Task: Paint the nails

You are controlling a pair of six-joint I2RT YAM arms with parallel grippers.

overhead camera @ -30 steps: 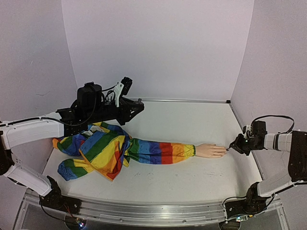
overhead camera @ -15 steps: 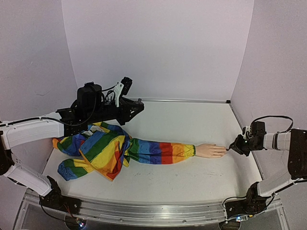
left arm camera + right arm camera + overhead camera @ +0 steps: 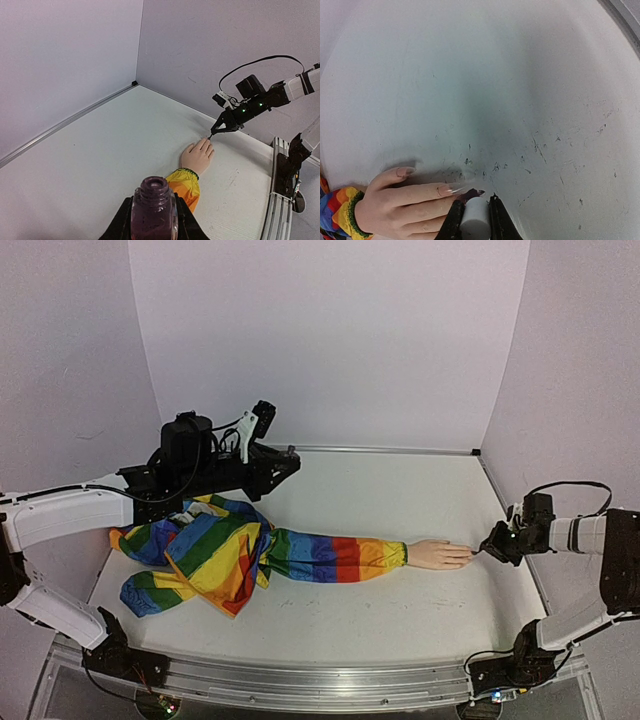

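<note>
Mannequin hand (image 3: pixel 438 554) lies palm down on the white table (image 3: pixel 400 490), fingers pointing toward the right arm. A rainbow-striped sleeve (image 3: pixel 330 556) runs away from its wrist toward the left arm.

Nails (image 3: pixel 445 190): thumb and index nails show bare peach in the right wrist view. At the next fingertip sits a dark purple patch; cannot tell whether it is painted nail or brush tip.

Right gripper (image 3: pixel 475 222): just off the hand's fingertips, jaws closed narrow on a white brush cap (image 3: pixel 474 216). Its dark end meets that fingertip.

Left gripper (image 3: pixel 154 222): well apart from the hand, beyond the far end of the sleeve and raised above it. Jaws clamped on an uncapped polish bottle (image 3: pixel 153 202), upright, dark purple, neck open. The hand lies well ahead of the bottle.
</note>
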